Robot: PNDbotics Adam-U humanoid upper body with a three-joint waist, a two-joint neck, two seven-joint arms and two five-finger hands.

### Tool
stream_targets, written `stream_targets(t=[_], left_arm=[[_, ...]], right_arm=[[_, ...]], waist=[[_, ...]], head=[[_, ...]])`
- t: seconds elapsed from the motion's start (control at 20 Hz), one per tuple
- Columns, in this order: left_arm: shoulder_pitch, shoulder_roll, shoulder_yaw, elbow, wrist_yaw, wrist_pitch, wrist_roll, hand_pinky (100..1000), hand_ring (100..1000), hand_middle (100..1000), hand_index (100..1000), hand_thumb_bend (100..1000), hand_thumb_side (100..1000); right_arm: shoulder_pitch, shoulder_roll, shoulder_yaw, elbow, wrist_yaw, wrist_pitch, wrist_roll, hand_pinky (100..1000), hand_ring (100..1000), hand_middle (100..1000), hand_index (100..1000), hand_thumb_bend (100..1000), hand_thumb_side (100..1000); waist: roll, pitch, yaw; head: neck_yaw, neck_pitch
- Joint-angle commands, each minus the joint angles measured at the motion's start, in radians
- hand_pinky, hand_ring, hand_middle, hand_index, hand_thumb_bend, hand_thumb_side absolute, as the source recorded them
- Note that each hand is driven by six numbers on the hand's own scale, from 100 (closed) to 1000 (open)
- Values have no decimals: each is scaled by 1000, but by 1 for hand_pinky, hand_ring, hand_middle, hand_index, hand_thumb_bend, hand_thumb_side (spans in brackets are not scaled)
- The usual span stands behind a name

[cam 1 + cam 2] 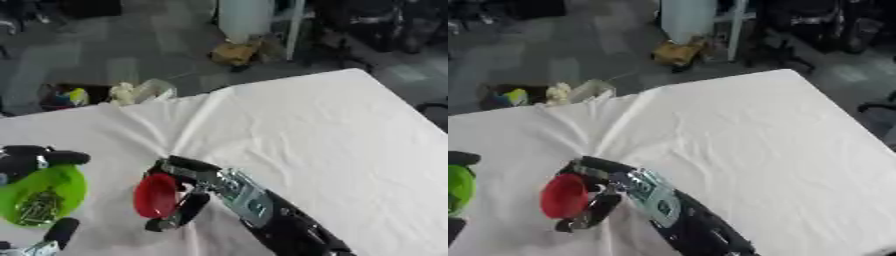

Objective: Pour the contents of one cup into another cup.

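Note:
A red cup (156,195) is held roughly upright, its mouth facing up, by my right hand (194,192), whose fingers and thumb curl round it. I cannot see anything inside it. A green cup (44,196) at the left edge holds small metallic pieces, and my left hand (35,159) is curled round its rim from above, with another finger showing below it. The red cup hangs a little to the right of the green one, apart from it. The right eye view shows only a sliver of the green cup (458,184).
A white cloth covers the table (306,130), rumpled into folds near the middle. Beyond the far edge the floor holds a dark box with coloured items (70,95), crumpled plastic (140,91) and a white cylinder (245,17).

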Motion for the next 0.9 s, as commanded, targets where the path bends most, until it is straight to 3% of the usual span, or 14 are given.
stream_targets(t=[0.05,0.45,0.9], left_arm=[[-19,27,-6,-17,-29,9,-15,156,677,586,902,100,250],[-28,7,-24,-17,-95,37,-26,157,671,579,897,100,249],[-44,-30,-37,-17,-159,56,-72,139,645,568,894,100,246]], right_arm=[[-19,-2,18,-42,-64,25,39,408,100,100,421,100,100],[-10,3,78,-116,-177,87,127,412,100,100,421,100,100],[-6,29,90,-110,-188,102,150,413,100,100,421,100,100]], waist=[[-3,-20,-3],[-9,-22,-5],[-2,-19,3]], head=[[7,6],[12,10],[5,11]])
